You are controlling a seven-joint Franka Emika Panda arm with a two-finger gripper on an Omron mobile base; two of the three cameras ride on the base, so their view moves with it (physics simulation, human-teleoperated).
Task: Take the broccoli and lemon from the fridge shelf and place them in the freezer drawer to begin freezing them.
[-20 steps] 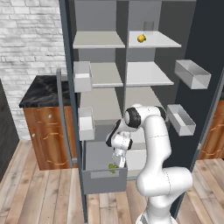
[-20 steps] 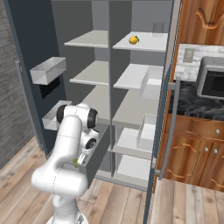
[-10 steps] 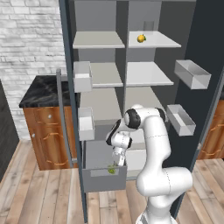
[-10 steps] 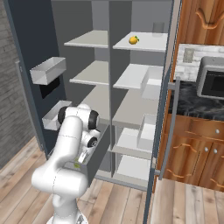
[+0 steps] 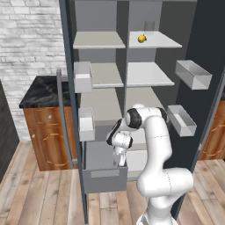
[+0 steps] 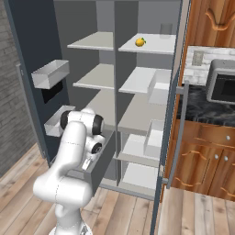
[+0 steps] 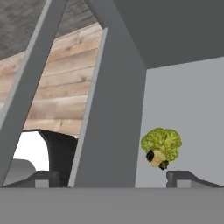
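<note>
1. The freezer drawer (image 5: pixel 104 179) is a deep rectangular box of flat matte grey with a plain front panel; it stands pulled out from the bottom of the open fridge, above pale wood-plank flooring
2. The broccoli (image 7: pixel 161 146) is a small lumpy yellow-green floret with a tan stem; in the hand view it sits against the drawer's smooth grey inner surface, beside a wall of the drawer
3. The lemon (image 5: pixel 141 38) is a small round orange-yellow fruit lying on a flat pale shelf (image 5: pixel 154 40) high in the fridge's right column, well above the drawer; the right base view shows the lemon (image 6: pixel 140 42) on that same top shelf
4. Translucent white bins (image 5: pixel 192 74) with boxy open tops hang on the fridge doors, higher than the drawer
5. The gripper (image 5: pixel 121 161) points down into the drawer at the end of the glossy white arm with dark joints
6. In the hand view the two dark finger tips (image 7: pixel 181 177) stand far apart at the bottom edge, with nothing between them
7. The broccoli lies just above the right-hand tip in that view, apart from both tips and not gripped
</note>
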